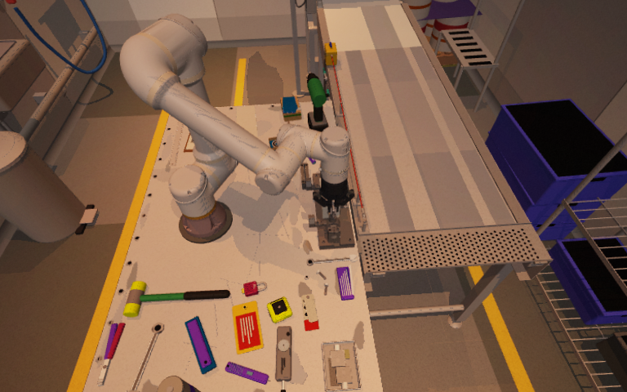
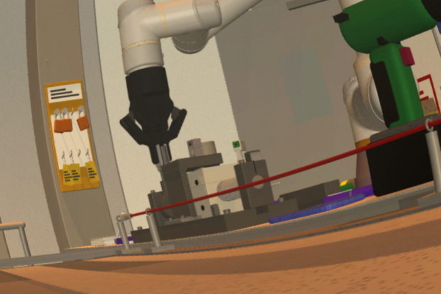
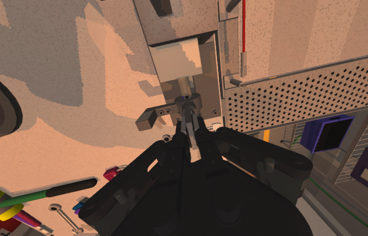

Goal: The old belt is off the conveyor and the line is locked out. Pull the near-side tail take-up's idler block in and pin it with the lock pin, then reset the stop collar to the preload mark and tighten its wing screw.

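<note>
The take-up fixture (image 1: 330, 221) sits on the bench's right side against the conveyor's near end, with its pale idler block (image 2: 208, 181) inside a dark frame on a threaded rod. A dark stop collar (image 2: 253, 182) with a small green-topped wing screw (image 2: 236, 144) stands on the rod beyond the block. A thin grey lock pin (image 2: 163, 153) stands upright at the frame's near end, held by my closed gripper (image 2: 159, 156), which points straight down over it (image 3: 188, 122).
A red cord (image 2: 284, 173) on short posts runs along the conveyor edge right beside the fixture. A green drill (image 1: 316, 97) stands behind it. The perforated conveyor end plate (image 1: 448, 247) lies to the right. A mallet (image 1: 171, 296), padlock (image 1: 254, 288), tags and wrenches litter the bench's near half.
</note>
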Tool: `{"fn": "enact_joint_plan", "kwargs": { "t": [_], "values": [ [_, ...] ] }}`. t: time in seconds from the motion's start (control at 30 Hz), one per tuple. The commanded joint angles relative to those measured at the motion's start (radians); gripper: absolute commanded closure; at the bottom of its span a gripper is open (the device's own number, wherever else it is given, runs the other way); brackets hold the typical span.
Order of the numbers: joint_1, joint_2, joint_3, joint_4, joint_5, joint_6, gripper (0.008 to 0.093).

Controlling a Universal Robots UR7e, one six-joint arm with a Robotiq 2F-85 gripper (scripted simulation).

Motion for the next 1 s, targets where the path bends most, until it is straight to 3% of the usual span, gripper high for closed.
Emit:
{"fn": "enact_joint_plan", "kwargs": {
  "t": [0.0,0.97],
  "values": [
    [0.0,0.0,0.0,-0.001,0.0,0.0,0.0934],
    [0.0,0.0,0.0,-0.001,0.0,-0.06,0.0934]
  ]
}}
